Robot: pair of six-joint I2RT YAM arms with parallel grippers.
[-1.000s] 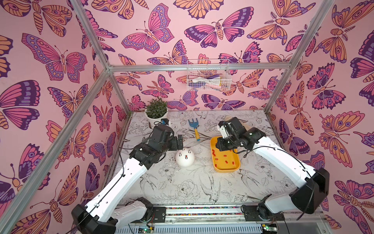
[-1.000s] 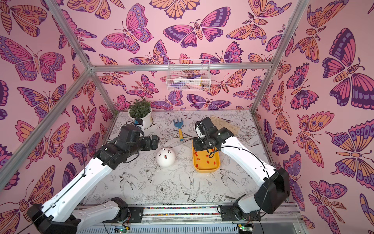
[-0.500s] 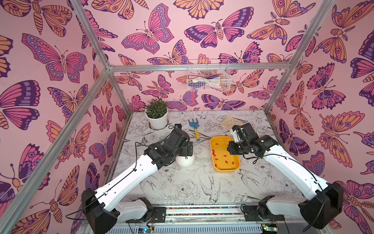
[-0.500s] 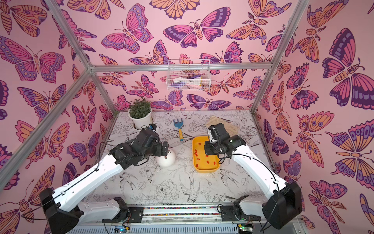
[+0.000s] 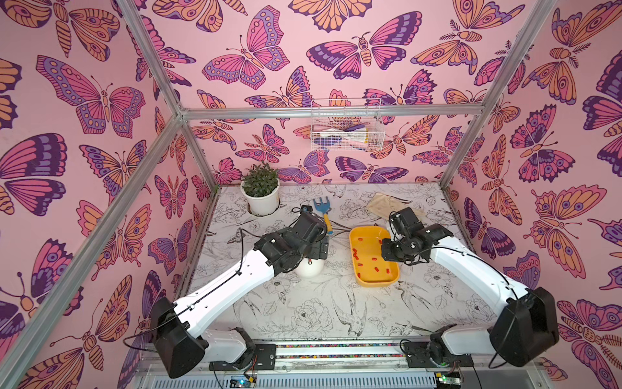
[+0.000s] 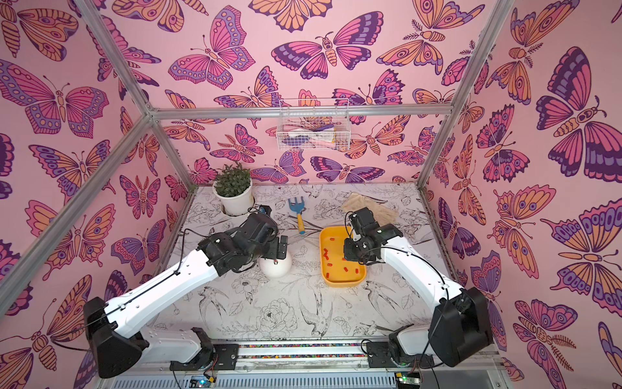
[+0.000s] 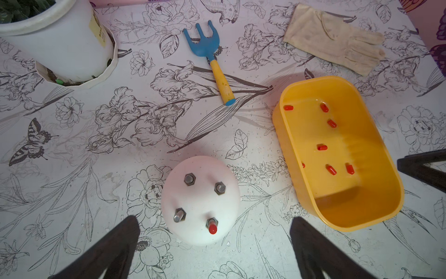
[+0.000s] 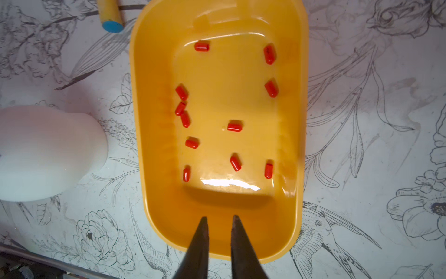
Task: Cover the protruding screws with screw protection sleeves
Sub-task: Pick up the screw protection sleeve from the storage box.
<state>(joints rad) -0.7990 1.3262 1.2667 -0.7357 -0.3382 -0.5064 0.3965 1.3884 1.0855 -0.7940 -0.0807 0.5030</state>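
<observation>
A white dome point(image 7: 200, 200) stands on the table with four protruding screws. Three are bare point(image 7: 190, 179), and one wears a red sleeve point(image 7: 212, 228). My left gripper point(image 7: 213, 218) hangs above the dome, open wide, with its fingers to either side and nothing between them. In both top views the left wrist hides much of the dome point(image 5: 311, 267) point(image 6: 276, 267). Several loose red screw protection sleeves point(image 8: 234, 126) lie in the yellow tray point(image 8: 135, 96). My right gripper point(image 8: 219, 217) hovers over the tray's end wall, open by a narrow gap and holding nothing.
A potted plant point(image 5: 261, 198) stands at the back left. A blue and yellow hand rake point(image 5: 321, 210) and a beige glove point(image 5: 383, 202) lie behind the tray point(image 5: 373, 283). A wire basket point(image 5: 345, 129) hangs on the back wall.
The left arm has swung right from beside the dome to over it. The right arm has pulled back from above the tray's middle toward its right side.
</observation>
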